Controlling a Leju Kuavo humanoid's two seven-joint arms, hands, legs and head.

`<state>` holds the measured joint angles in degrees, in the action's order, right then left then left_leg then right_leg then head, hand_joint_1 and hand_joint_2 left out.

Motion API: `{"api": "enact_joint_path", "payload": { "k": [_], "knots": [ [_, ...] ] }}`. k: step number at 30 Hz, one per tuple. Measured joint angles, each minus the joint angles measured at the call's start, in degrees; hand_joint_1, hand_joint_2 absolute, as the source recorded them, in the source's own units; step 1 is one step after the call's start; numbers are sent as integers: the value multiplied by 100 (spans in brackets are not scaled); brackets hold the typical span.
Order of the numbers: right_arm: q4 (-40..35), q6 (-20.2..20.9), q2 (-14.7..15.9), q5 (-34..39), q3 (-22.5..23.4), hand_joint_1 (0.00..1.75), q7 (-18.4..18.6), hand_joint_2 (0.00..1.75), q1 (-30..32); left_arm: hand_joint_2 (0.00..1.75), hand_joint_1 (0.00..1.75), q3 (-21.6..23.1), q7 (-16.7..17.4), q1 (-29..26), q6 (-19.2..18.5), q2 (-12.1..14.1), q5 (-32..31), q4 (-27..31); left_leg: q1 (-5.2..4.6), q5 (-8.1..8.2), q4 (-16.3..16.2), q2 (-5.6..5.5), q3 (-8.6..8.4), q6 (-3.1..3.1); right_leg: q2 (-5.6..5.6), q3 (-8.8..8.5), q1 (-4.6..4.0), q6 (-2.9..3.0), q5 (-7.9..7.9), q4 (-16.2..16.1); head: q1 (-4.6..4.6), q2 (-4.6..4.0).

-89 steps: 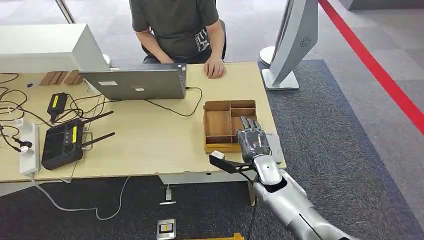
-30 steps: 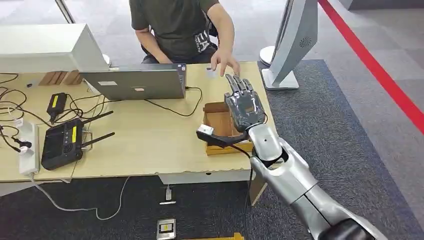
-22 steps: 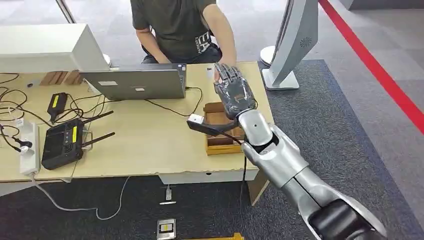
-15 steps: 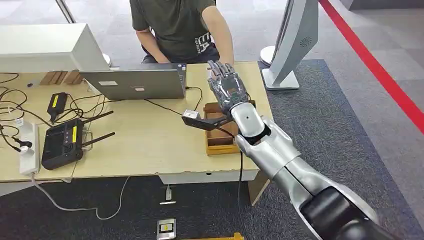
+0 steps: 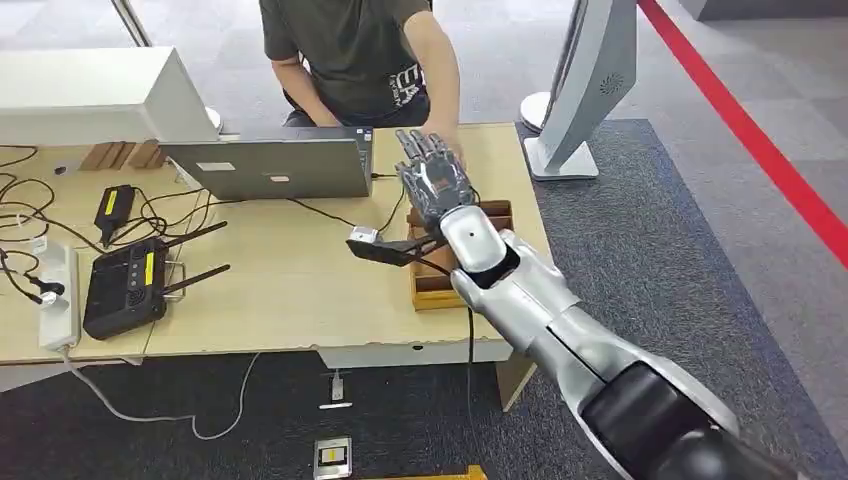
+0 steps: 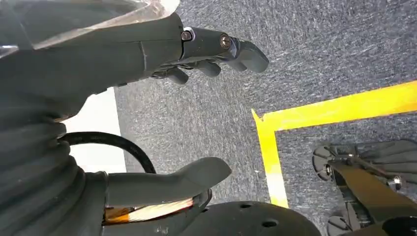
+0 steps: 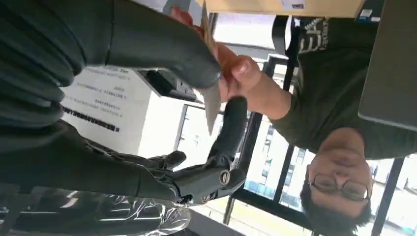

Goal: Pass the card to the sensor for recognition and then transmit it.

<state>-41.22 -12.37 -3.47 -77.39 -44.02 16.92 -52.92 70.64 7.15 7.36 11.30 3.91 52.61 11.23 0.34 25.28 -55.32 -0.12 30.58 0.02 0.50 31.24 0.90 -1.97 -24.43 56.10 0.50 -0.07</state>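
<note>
A: Silver arm, dark right hand [image 5: 436, 186] reached out over the light wooden table [image 5: 290, 280], just past the far edge of the wooden tray [image 5: 436, 285]. What's in it?

B: From the right wrist, the card [image 7: 211, 96] shows edge-on, a thin pale strip between the thick thumb [image 7: 162, 46] and a darker finger, but the hand is opening and the person has hold of it. The other fingers [image 7: 196, 179] curl loosely below.

A: And the person's hand [image 7: 238, 73]?

B: It is right at the card, thumb and fingers at the card's far side, against the robot's thumb tip. From the head view that hand is mostly hidden behind the robot's hand, beyond the tray towards the table's far edge.

A: Who is it?

B: A person [image 5: 355, 50] in a dark T-shirt, seated across the table from the tray.

A: The left hand [image 6: 196, 113]?

B: It is over grey carpet with a yellow floor line [image 6: 314, 113] below. Thumb and fingers are well apart, nothing between them.

A: Other things near the tray?

B: A grey laptop [image 5: 275, 165] is to its left at the far side, with a black cable running towards the tray. A black router [image 5: 125, 285] with antennas is further left. A white stand [image 5: 580, 90] rises on the floor beyond the tray's right corner.
</note>
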Motion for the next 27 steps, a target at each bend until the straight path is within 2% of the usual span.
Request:
{"api": "enact_joint_path", "payload": {
  "k": [5, 15, 19, 24, 27],
  "knots": [
    [105, -195, 87, -146, -65, 0, 67, 0, -8, 175, 0, 0, -37, -1, -35, -2, -33, 0, 0, 0, -1, 0, -1, 0, 0, 0, 0, 0, 0, -1, 0, 0],
    [-210, 308, 525, -525, -94, 0, 258, 0, 60, 175, 0, 0, -63, -8, -46, 0, -63, 0, 0, 0, -4, 1, -4, 0, 0, 2, 0, 0, 0, -2, 0, 0],
    [-545, 347, 1026, -763, 40, 0, 382, 0, 170, 175, 0, 0, -66, -24, 2, 0, -9, 0, -1, 1, -9, 0, -5, 1, 0, -2, 1, -5, 4, -6, 0, 0],
    [-924, 301, 1813, -866, 374, 0, 378, 0, 467, 175, 0, -4, -7, -37, 2, 6, 52, 0, -4, 4, -14, -1, -3, 6, 0, -3, 3, -8, 5, -9, 0, 0],
    [-1143, 474, 2261, -853, 647, 0, 352, 0, 673, 175, 0, -24, 2, -39, 2, 17, 90, 0, -4, 5, -14, -2, 0, 6, 0, -3, 4, -12, 8, -10, 0, 0]
  ]
}}
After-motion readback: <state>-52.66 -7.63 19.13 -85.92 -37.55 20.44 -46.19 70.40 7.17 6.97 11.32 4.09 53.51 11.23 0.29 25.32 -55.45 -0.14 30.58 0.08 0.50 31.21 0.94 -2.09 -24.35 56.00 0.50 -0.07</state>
